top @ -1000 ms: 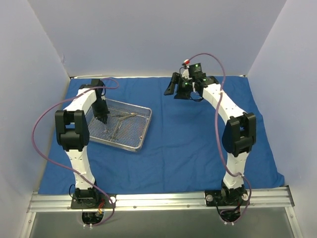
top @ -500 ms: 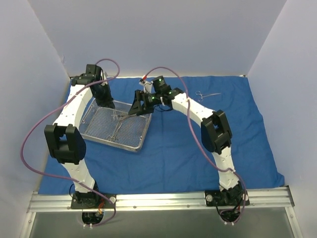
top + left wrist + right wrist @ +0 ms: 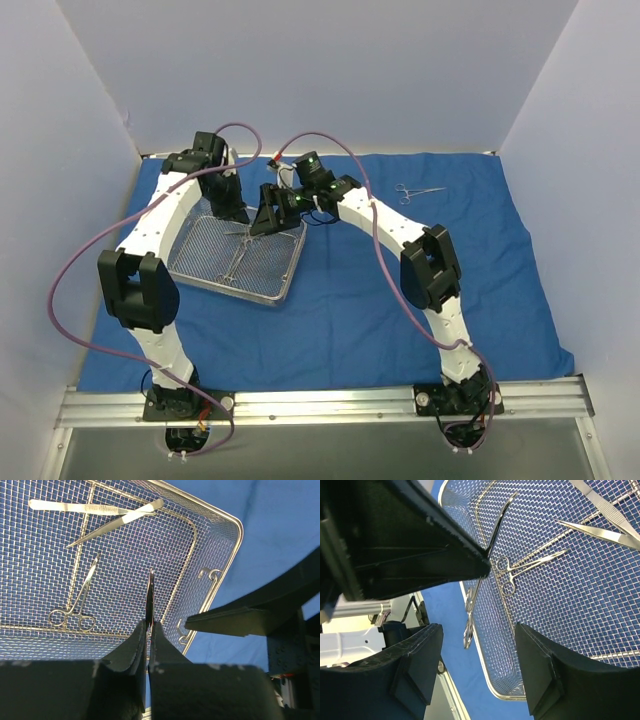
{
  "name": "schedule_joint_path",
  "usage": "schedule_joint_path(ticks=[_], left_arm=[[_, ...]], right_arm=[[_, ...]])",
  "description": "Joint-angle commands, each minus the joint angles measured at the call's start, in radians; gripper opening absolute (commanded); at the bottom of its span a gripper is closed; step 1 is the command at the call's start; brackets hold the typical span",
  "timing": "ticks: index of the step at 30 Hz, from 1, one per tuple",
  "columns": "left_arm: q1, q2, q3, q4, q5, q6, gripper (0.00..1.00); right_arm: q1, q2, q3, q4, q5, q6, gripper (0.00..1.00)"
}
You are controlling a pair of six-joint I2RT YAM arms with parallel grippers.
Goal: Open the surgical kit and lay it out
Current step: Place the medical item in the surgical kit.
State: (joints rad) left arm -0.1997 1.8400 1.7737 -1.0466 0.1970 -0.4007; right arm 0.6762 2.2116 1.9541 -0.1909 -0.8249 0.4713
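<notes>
You were taking a thin steel instrument (image 3: 149,592) out of the mesh tray (image 3: 220,519), which sat on the spread blue wrap (image 3: 380,290).
Your left claw (image 3: 149,626) was clamped shut on it, edge-on over the tray. Your right claw (image 3: 477,627) stood open and empty just beside, at the tray's corner. The sound way, I judge, was to lift it clear of the rim, keep the claws from touching, then set it near the laid-out instrument (image 3: 417,190) far right on the wrap, not overlapping. Lying in the tray were a ring-handled clamp (image 3: 75,605) and two crossed tweezers (image 3: 95,508).
</notes>
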Motion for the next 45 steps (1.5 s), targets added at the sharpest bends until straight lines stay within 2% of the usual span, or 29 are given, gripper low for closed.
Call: schedule_joint_path(ticks=[1, 9, 15, 18, 19, 20, 22, 23, 24, 26, 29, 34, 38, 39, 43, 45], left_arm=[[-0.003, -0.036, 0.038, -0.004, 0.021, -0.006, 0.02], [-0.027, -0.021, 0.056, -0.001, 0.033, -0.013, 0.02], [-0.033, -0.005, 0.070, -0.001, 0.039, -0.015, 0.02], [-0.033, 0.004, 0.079, 0.003, 0.044, -0.015, 0.02], [-0.033, 0.007, 0.082, 0.002, 0.041, -0.015, 0.02], [-0.032, 0.010, 0.093, -0.003, 0.039, -0.013, 0.15], [-0.024, 0.016, 0.099, -0.004, 0.027, -0.009, 0.29], [-0.018, 0.019, 0.104, -0.010, 0.016, -0.007, 0.52], [-0.003, 0.016, 0.116, -0.013, -0.001, -0.007, 0.63], [0.020, 0.008, 0.125, -0.015, -0.039, -0.001, 0.76], [0.063, -0.013, 0.130, -0.013, -0.085, 0.022, 0.84], [0.101, -0.042, 0.038, 0.013, -0.091, 0.056, 0.85], [0.118, -0.067, -0.040, 0.056, -0.061, 0.057, 0.84], [0.121, -0.064, -0.046, 0.057, -0.053, 0.057, 0.84], [0.141, -0.033, -0.022, 0.051, -0.030, 0.059, 0.84], [0.141, -0.025, -0.008, 0.048, -0.028, 0.060, 0.84]], right_arm=[[0.011, 0.022, 0.052, -0.028, 0.004, -0.019, 0.59], [0.020, 0.057, 0.074, -0.021, -0.016, -0.013, 0.50], [0.019, 0.082, 0.083, -0.012, -0.039, -0.003, 0.38], [0.011, 0.082, 0.072, 0.007, -0.057, 0.010, 0.00], [0.008, 0.076, 0.062, 0.014, -0.059, 0.015, 0.00], [0.003, 0.071, 0.048, 0.028, -0.060, 0.023, 0.00], [-0.021, 0.053, 0.004, 0.076, -0.066, 0.065, 0.00], [-0.033, 0.045, -0.013, 0.097, -0.068, 0.085, 0.00], [-0.047, 0.024, -0.036, 0.169, -0.075, 0.114, 0.00], [-0.099, -0.007, -0.138, 0.276, -0.077, 0.237, 0.00], [-0.194, -0.073, -0.271, 0.476, -0.068, 0.387, 0.00], [-0.360, -0.211, -0.409, 0.534, 0.029, 0.441, 0.00], [-0.522, -0.323, -0.533, 0.539, 0.194, 0.466, 0.00], [-0.588, -0.351, -0.588, 0.550, 0.252, 0.496, 0.00], [-0.723, -0.383, -0.684, 0.564, 0.390, 0.535, 0.00], [-0.731, -0.371, -0.689, 0.568, 0.398, 0.536, 0.00]])
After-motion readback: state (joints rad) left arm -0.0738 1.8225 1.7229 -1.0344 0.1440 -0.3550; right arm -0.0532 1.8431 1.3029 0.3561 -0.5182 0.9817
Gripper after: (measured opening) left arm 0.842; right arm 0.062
